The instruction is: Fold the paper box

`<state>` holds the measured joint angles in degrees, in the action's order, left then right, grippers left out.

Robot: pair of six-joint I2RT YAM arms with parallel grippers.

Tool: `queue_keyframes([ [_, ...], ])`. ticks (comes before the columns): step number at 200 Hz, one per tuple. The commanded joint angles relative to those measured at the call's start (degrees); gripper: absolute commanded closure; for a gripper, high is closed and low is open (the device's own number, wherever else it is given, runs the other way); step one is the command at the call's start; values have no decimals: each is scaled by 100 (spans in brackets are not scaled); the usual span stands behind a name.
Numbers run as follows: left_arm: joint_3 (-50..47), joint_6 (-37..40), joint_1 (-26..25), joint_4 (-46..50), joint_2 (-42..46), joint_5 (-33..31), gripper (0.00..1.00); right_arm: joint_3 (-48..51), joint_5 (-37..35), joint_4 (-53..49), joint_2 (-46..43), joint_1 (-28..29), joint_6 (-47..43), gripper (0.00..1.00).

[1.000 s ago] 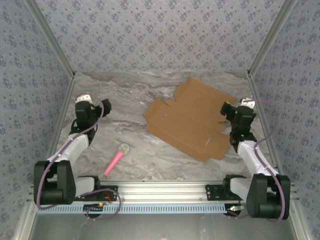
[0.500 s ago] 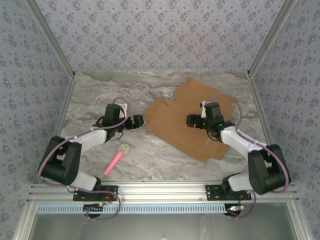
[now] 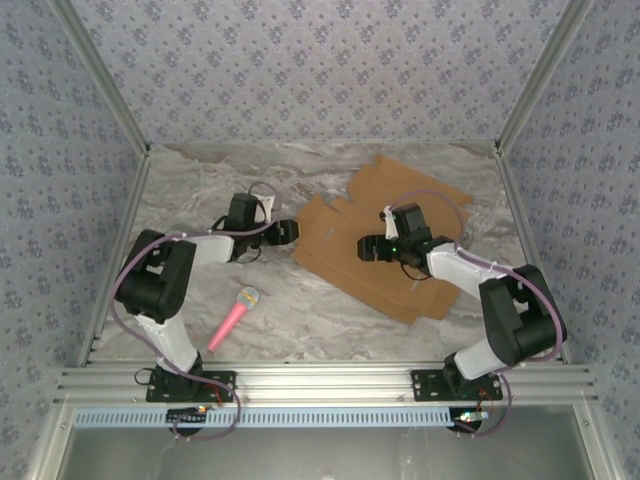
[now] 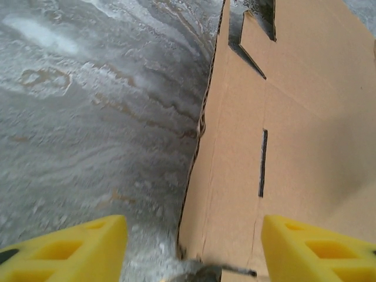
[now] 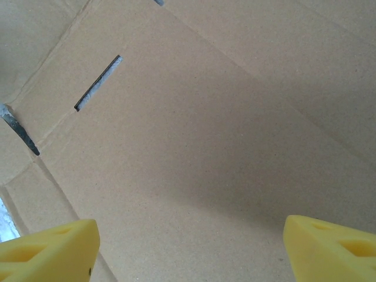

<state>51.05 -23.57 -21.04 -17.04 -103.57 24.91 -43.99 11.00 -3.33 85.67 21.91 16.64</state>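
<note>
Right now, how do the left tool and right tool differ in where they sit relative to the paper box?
The left tool is at the left edge of the paper box, half over bare table; the right tool is over its middle panel. The left tool points rightward, the right tool leftward. Both are open, gripping nothing.

Paper box (image 3: 385,235): plain brown, dark slits
Table (image 3: 200,190): grey-white marble veining
Walls (image 3: 300,70): blue-grey, small repeating floral print
Microphone (image 3: 232,318): pink handle, yellowish head
Left gripper (image 3: 284,232), right gripper (image 3: 368,247): black bodies, fingers (image 4: 64,249) yellow
Arms (image 3: 460,266): white links, black joints, purple cables (image 3: 430,194)
</note>
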Motion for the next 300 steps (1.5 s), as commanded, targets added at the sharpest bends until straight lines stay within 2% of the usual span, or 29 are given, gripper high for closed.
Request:
queue_keyframes([
  [1,269,334,-41,-269,-277,345,46,-220,58,-230,40,24,-150,16],
  [37,408,519,-50,-459,-537,515,59,-232,-19,-334,-1,32,-219,16],
  [63,516,721,-50,-392,-638,493,75,-268,-44,-434,-79,25,-282,16],
  [96,721,1096,-50,-122,-350,591,93,-479,-97,-645,-281,32,-603,16],
  [108,896,1305,-54,171,-155,683,97,-634,-107,-756,-403,24,-829,16],
  [154,1853,2530,-76,1939,983,709,97,-1593,213,-1218,-1087,8,-1858,19],
  [181,2567,3208,-146,2976,1494,454,95,-2372,366,-1448,-1339,8,-2416,18],
  [215,3323,3755,-295,3721,1943,-20,98,-3507,608,-1881,-1268,45,-3047,18],
  [241,3807,4158,-330,4136,2136,-119,100,-4131,859,-2124,-1178,91,-3465,18],
  [300,5080,5436,-660,5442,2300,-818,100,-5343,849,-2898,-836,324,-4380,18],
])
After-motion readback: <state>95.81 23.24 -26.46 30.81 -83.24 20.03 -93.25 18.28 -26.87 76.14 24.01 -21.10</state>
